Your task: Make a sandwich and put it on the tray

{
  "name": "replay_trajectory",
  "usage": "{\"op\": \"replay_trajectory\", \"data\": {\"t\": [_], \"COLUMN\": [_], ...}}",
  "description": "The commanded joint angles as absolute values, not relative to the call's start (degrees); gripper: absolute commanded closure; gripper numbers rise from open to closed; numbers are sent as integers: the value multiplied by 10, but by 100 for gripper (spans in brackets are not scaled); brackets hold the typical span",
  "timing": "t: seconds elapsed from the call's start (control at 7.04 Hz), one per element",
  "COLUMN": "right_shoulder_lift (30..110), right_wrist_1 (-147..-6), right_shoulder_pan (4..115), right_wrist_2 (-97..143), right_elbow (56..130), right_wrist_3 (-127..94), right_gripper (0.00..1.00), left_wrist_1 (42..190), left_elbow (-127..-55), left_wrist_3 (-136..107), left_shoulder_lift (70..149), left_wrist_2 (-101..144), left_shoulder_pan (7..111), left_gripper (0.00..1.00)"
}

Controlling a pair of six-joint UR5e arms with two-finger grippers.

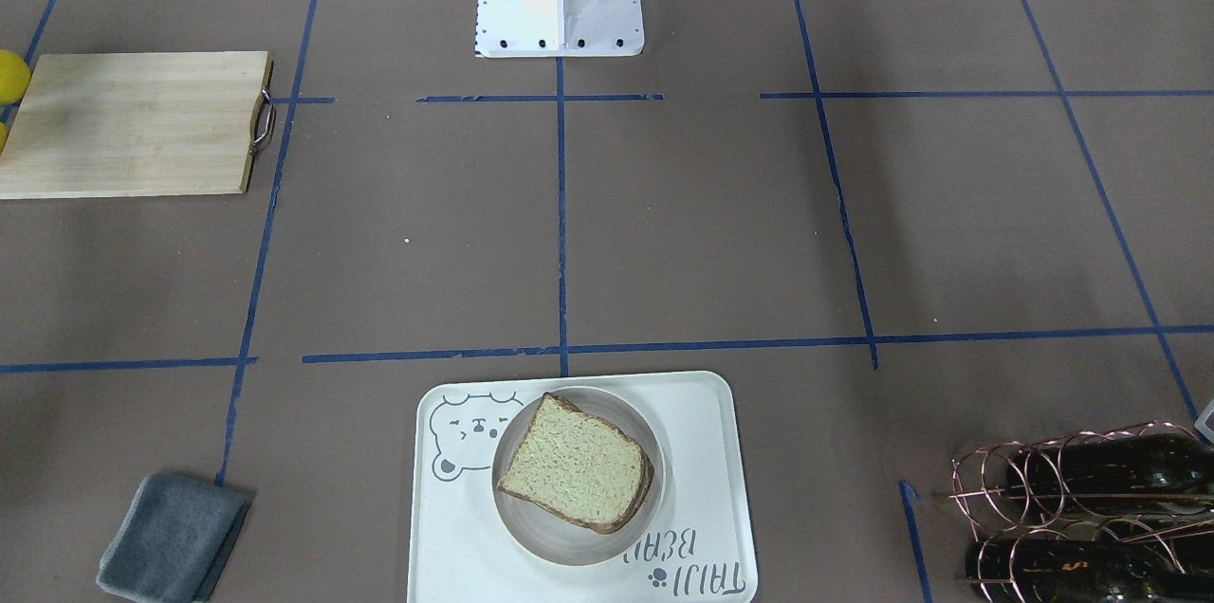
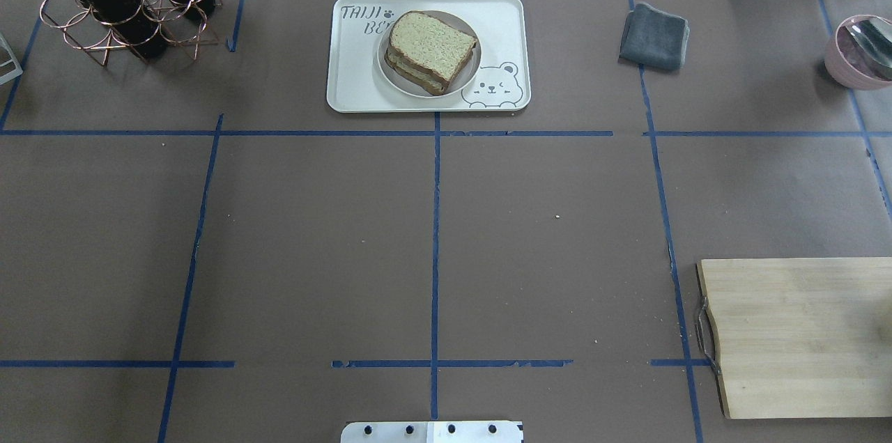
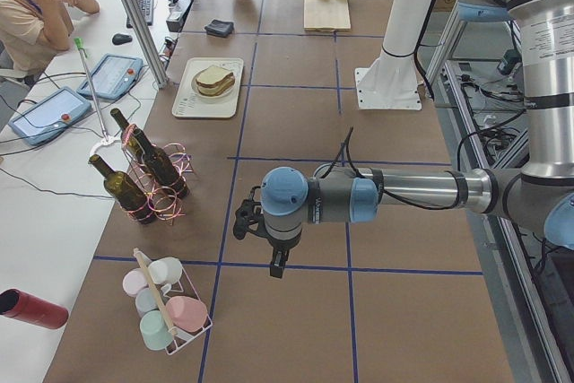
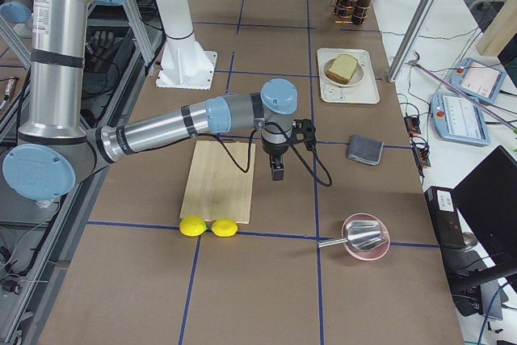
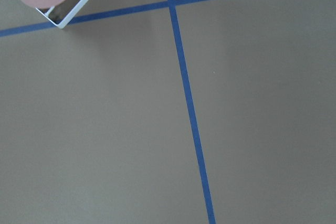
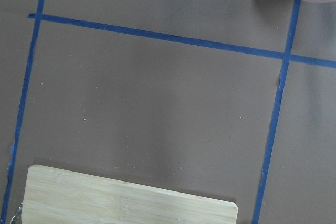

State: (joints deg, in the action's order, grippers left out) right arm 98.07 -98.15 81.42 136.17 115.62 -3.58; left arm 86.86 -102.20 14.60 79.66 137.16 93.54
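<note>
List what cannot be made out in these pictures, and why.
1. Sandwich filling: front-facing view, the top slice covers it.
2. Tray lettering: overhead view, the plate hides part.
3. Left gripper and right gripper: side views only, too small to tell open or shut.

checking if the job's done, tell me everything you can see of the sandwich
The sandwich is two stacked slices of tan bread with brown crusts, lying flat. A thin pale layer shows between them at one edge, too small to identify. It rests on a round whitish plate, which sits on the cream bear tray. Nothing else touches it.
</note>
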Motion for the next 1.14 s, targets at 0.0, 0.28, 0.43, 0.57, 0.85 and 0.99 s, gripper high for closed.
{"op": "replay_trajectory", "data": {"t": [0.0, 0.28, 0.43, 0.57, 0.85, 0.99], "right_shoulder_lift": [991, 998, 998, 999, 1004, 1025], "right_wrist_1": [-982, -979, -978, -976, -974, -970], "right_shoulder_pan": [818, 818, 818, 818, 818, 819], "right_wrist_2": [1360, 1359, 1359, 1359, 1358, 1360], "right_elbow": [1154, 1150, 1143, 1134, 1111, 1115], "right_wrist_3": [-35, -35, -35, -33, -25, -19], "right_gripper": [0, 0, 0, 0, 0, 0], "left_wrist_1": [860, 861, 858, 843, 796, 795], "left_elbow": [-982, -991, -997, -999, -1019, -1023], "left_wrist_3": [146, 142, 142, 141, 142, 141], "left_shoulder_lift": [830, 825, 826, 828, 829, 838], "left_wrist_2": [1339, 1323, 1324, 1328, 1332, 1335], "left_shoulder_pan": [932, 931, 930, 930, 930, 929], "left_gripper": [0, 0, 0, 0, 0, 0]}}
